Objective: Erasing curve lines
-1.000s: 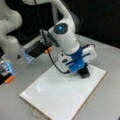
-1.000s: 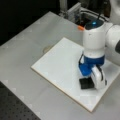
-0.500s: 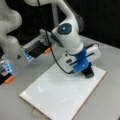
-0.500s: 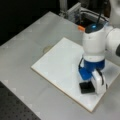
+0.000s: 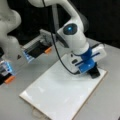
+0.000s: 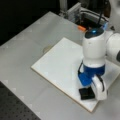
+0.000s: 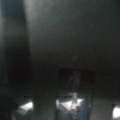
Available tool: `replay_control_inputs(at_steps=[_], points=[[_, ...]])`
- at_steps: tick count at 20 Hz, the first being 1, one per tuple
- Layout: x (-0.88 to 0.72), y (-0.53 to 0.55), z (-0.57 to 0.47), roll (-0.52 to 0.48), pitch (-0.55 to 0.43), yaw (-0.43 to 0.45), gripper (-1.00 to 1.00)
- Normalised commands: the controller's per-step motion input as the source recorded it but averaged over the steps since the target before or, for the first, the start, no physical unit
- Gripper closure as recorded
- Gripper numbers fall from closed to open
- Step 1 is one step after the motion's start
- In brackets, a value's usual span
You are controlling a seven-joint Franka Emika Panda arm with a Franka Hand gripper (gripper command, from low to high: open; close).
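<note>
Blue-and-white pincer [image 5: 93,72] sits low over the white board [image 5: 57,97], clamped on the black eraser block [image 5: 94,73], which presses flat on the board surface. In a front view the block is at the board's 2 o'clock corner; in a front view the same eraser block [image 6: 86,93] lies near the board's [image 6: 60,62] 5 o'clock edge, under the pincer [image 6: 88,88]. Compared with a second ago the block has slid slightly along that edge, so a wiping stroke looks underway. Curve lines: none visible anywhere on the bare board in both front views, so either already wiped or hidden under the block and arm, cannot tell which. Wrist view is dark, only a dim rectangular shape. Grey counter [image 6: 30,45] around the board; orange-tipped fixtures [image 5: 48,50] at 11 o'clock.
</note>
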Motion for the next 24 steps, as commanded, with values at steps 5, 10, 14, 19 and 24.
replay_control_inputs(at_steps=[5,10,14,19,24], points=[[0.71,0.43,-0.62,-0.055,0.027,-0.123,1.00],[0.49,0.23,-0.40,-0.106,0.100,-0.037,1.00],[0.18,-0.18,0.10,-0.203,0.275,0.120,1.00],[0.01,-0.43,0.35,-0.230,0.309,0.210,1.00],[0.06,-0.24,0.22,-0.168,0.212,0.211,1.00]])
